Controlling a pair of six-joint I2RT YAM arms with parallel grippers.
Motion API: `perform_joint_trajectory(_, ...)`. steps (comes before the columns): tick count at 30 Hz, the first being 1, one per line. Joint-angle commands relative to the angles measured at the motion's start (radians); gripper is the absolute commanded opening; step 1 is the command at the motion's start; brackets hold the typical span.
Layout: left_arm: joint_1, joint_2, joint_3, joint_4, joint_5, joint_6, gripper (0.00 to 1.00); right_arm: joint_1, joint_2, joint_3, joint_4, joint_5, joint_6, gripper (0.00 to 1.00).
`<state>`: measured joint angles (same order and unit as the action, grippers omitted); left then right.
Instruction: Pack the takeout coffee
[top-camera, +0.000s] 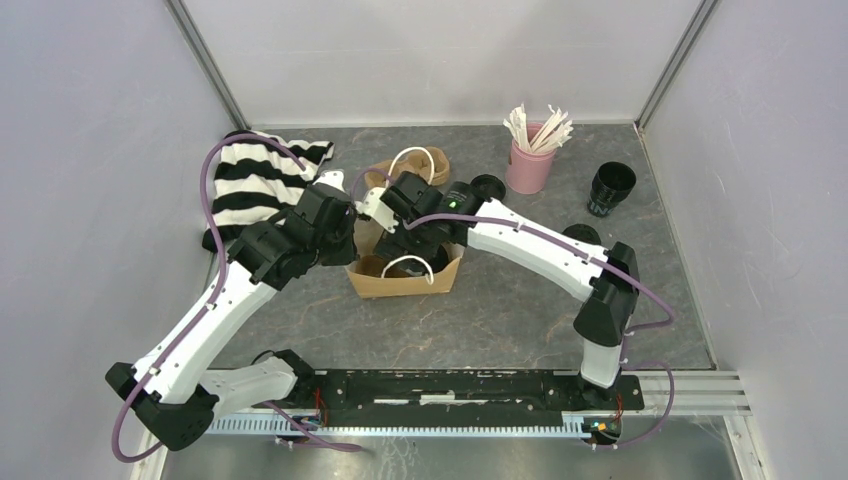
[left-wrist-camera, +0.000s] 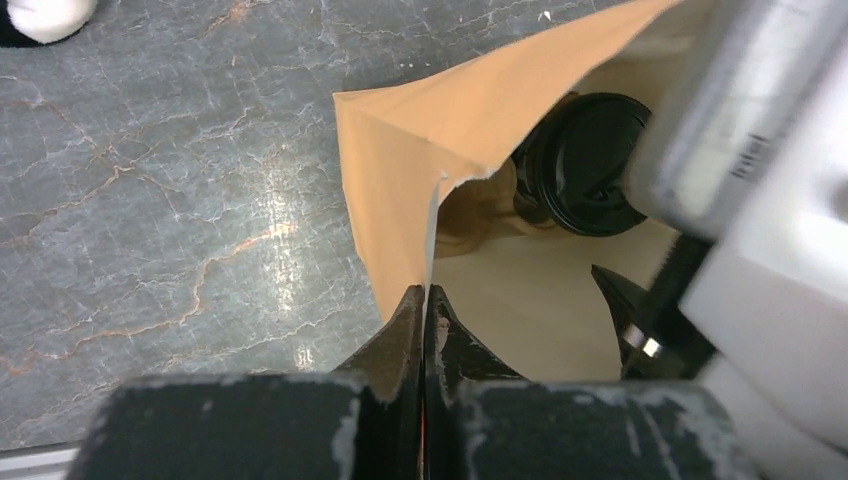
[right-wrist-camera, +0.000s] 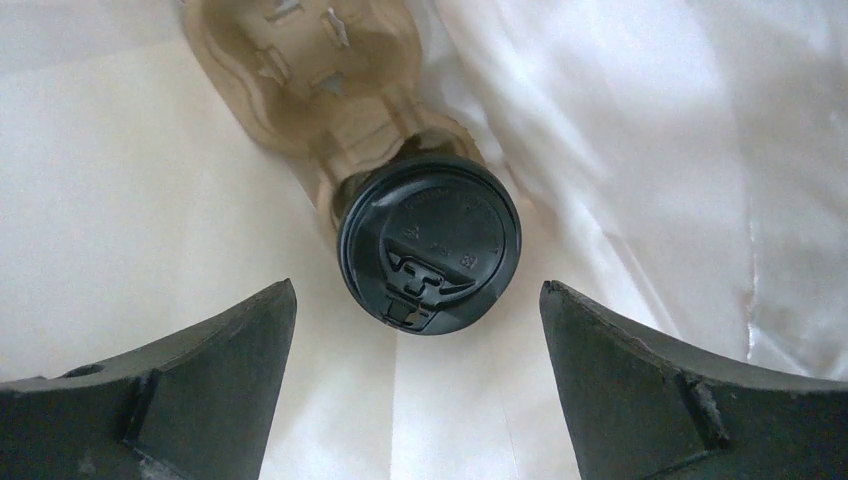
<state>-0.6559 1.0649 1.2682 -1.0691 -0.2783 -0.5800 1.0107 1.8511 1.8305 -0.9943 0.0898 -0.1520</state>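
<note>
Matt brown paper bag (left-wrist-camera: 400, 150), smooth black plastic lid (right-wrist-camera: 430, 250), rough pulp tray (right-wrist-camera: 300, 90)

Top camera overlooks the worktop (top-camera: 520, 300) from the near side; both wrist cameras, close, look down into the paper bag (left-wrist-camera: 400, 140) at the lidded cup (right-wrist-camera: 430, 245).

This is a robot test booth in a lab. Plain pale wall panels (top-camera: 430, 50) on metal posts (top-camera: 205, 60) enclose a grey stone-patterned counter (top-camera: 520, 310). The left arm (top-camera: 200, 330) and right arm (top-camera: 530, 250) are bolted to a black rail (top-camera: 460, 385) at its near edge.

Cup (right-wrist-camera: 430, 245) in tray (right-wrist-camera: 300, 80), inside bag (left-wrist-camera: 400, 160)
</note>
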Motion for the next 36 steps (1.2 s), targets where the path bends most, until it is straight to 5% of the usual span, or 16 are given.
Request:
perform_joint_trajectory(1,0.006,0.005,0.006,0.006,0.014,-0.005,0.02,0.018,-0.093,0.047,0.019,0.029,0.108,0.98)
perform_joint_trajectory(11,0.006,0.006,0.011,-0.001,0.033,-0.037,0.02,0.02,-0.197,0.006,0.141,-0.007,0.177,0.95)
perform_joint_trajectory(22,0.006,-0.011,0.003,-0.01,0.042,-0.078,0.02,0.02,-0.319,0.096,0.156,0.346,0.313,0.98)
perform_joint_trajectory(28,0.005,-0.027,0.014,-0.016,0.055,-0.092,0.18,-0.019,-0.467,0.037,0.131,0.487,0.393,0.98)
perform_joint_trajectory(36,0.005,-0.01,0.12,-0.088,0.089,-0.086,0.5,-0.115,-0.726,-0.49,0.097,0.402,0.473,0.98)
